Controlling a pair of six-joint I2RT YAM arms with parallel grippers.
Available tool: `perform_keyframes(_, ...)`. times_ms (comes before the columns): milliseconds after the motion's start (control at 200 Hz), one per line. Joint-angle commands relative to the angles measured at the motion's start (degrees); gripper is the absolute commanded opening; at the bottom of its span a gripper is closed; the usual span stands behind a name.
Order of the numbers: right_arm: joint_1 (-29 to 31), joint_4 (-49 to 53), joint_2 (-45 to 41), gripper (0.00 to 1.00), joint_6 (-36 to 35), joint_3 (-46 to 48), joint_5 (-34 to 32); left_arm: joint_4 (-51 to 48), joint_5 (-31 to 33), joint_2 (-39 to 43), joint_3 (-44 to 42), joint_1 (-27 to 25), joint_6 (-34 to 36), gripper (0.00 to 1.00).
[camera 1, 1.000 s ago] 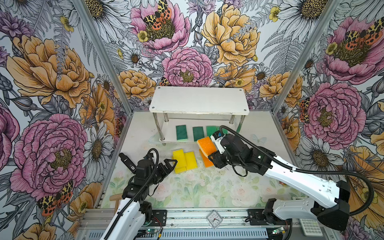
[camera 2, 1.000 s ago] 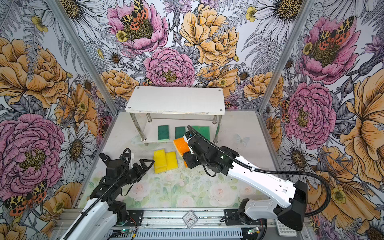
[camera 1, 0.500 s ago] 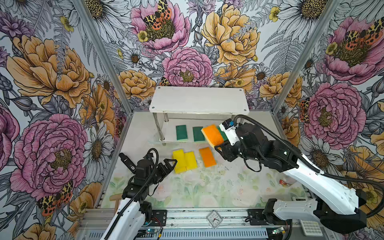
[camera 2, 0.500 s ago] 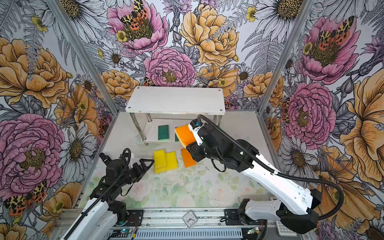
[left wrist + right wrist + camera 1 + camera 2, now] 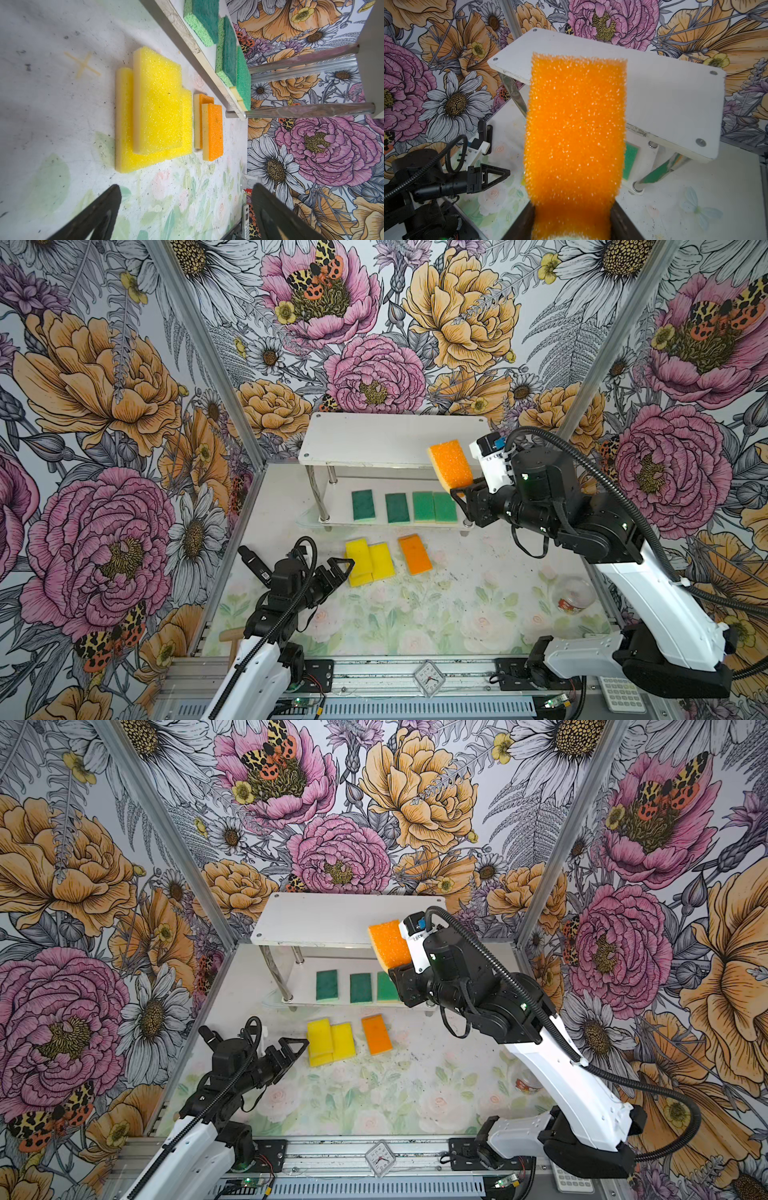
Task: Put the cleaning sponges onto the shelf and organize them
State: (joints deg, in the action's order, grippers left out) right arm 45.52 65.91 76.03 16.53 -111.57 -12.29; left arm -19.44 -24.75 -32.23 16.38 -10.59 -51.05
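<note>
My right gripper [image 5: 461, 490] [image 5: 397, 968] [image 5: 572, 209] is shut on an orange sponge [image 5: 451, 466] [image 5: 388, 944] [image 5: 575, 128]. It holds the sponge in the air at the front right edge of the shelf's white top board [image 5: 374, 439] [image 5: 324, 919] [image 5: 664, 93]. Several green sponges [image 5: 399, 508] [image 5: 360, 988] [image 5: 228, 52] lie in a row on the lower board. Overlapping yellow sponges [image 5: 370, 562] [image 5: 330, 1042] [image 5: 153, 112] and orange sponges [image 5: 415, 553] [image 5: 377, 1033] [image 5: 215, 131] lie on the table in front. My left gripper [image 5: 338, 568] [image 5: 293, 1048] [image 5: 186, 193] is open and empty beside the yellow ones.
A clear glass jar [image 5: 575, 597] [image 5: 528, 1081] lies on the table at the right. A wooden handle [image 5: 228, 635] sticks out at the front left. Floral walls close in the left, back and right sides. A small clock [image 5: 429, 676] sits on the front rail.
My right gripper has lifted the orange sponge off the table by the other orange ones and carried it up and back to the top board's front edge. The left arm has not moved.
</note>
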Motion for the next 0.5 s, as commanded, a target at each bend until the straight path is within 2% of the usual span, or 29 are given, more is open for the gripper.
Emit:
perform_keyframes(0,-3.2,1.5,2.8,0.51,-1.6,-4.4,-4.0,1.5,-1.1,0.9,-0.5,0.5,0.3,0.99)
perform_keyframes(190,-8.6,1.6,7.4,0.51,-0.4,-7.9,-6.3,1.3,-1.5,1.0,-0.4,0.6,0.2,0.99)
perform_keyframes(495,-14.9,1.5,14.5,0.51,3.4,-12.9,-4.6,1.1,-1.9,2.1,-0.6,0.7,0.2,0.99)
